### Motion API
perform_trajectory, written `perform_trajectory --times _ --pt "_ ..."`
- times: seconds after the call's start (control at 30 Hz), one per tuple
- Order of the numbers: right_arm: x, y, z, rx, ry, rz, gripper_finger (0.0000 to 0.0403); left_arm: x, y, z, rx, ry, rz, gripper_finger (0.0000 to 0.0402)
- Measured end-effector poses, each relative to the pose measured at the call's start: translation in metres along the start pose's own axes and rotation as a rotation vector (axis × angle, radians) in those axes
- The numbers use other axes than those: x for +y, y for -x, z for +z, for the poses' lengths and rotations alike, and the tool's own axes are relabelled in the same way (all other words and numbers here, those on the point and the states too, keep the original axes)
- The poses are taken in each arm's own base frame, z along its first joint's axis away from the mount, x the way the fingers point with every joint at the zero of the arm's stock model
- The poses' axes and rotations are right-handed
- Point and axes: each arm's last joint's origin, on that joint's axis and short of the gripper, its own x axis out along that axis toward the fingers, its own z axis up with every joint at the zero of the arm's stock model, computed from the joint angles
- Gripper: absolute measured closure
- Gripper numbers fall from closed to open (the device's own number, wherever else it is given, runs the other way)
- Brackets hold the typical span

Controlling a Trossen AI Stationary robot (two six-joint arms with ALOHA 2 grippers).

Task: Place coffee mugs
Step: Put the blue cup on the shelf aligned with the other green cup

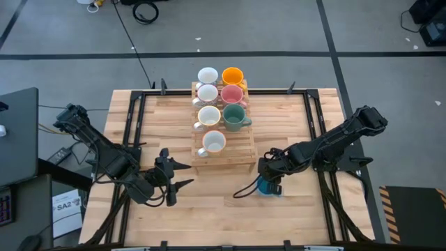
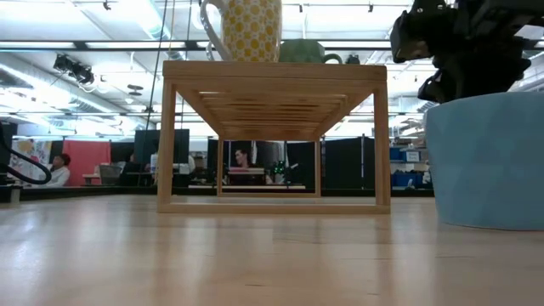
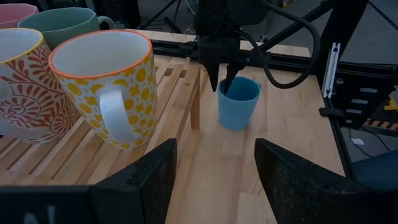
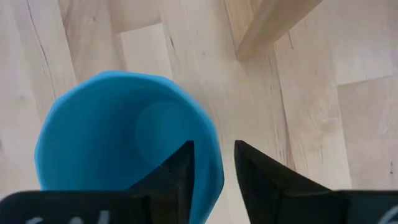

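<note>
Right gripper [image 1: 267, 183] over blue mug [image 1: 267, 187], fingers straddling the rim: one inside, one outside the wall, per right wrist view. Visible gap between fingers, wall sitting in that gap; jaws part open around the rim. Cannot tell if yet to close on it or already let go.

Blue mug upright on table [image 1: 209, 216], just beside the front right leg of the wooden rack [image 1: 240, 157], not on it. Rim pinch makes sense: handle not visible from any view, wall is the easy grab.

Seven mugs on the rack top, two columns. Left column: white mug [image 1: 208, 75] at the back, two more cream ones, yellow-dotted mug [image 1: 213, 143] at the front, handle towards the camera in left wrist view. Right column: orange mug [image 1: 233, 76], pink mug [image 1: 231, 95], green mug [image 1: 233, 116]. Front right slot of the rack bare, next to yellow-dotted mug. Likely target for blue.

Judgement: blue is the last one off the rack. Needs a firm grip, lift above rack height, short move over and inward. Risk: rim pinch lets the mug swing; could clip the rack edge or green mug.

Left gripper [image 1: 182, 174] parked near front left of the rack, jaws half open, empty, pointed towards blue mug.
</note>
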Motion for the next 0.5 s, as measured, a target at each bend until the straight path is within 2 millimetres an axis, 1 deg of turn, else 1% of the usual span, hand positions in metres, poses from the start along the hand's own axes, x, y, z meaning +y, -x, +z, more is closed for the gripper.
perform_trajectory --times 0.13,0.3,0.37,0.5 --pt "0.0 0.0 0.0 0.0 0.001 0.0 0.0267 0.0 0.0 0.0 0.0 0.0 0.0 0.0178" --pt "0.0 0.003 0.0 0.016 0.0 -0.003 0.0266 0.0 0.0 0.0 0.0 0.0 0.0 0.0178" --pt "0.001 0.009 0.003 0.008 0.0 0.002 0.0266 0.0 0.0 0.0 0.0 0.0 0.0 0.0178" --pt "0.002 0.03 0.008 -0.012 -0.002 0.015 0.0265 0.0 0.0 0.0 0.0 0.0 0.0 0.0178"
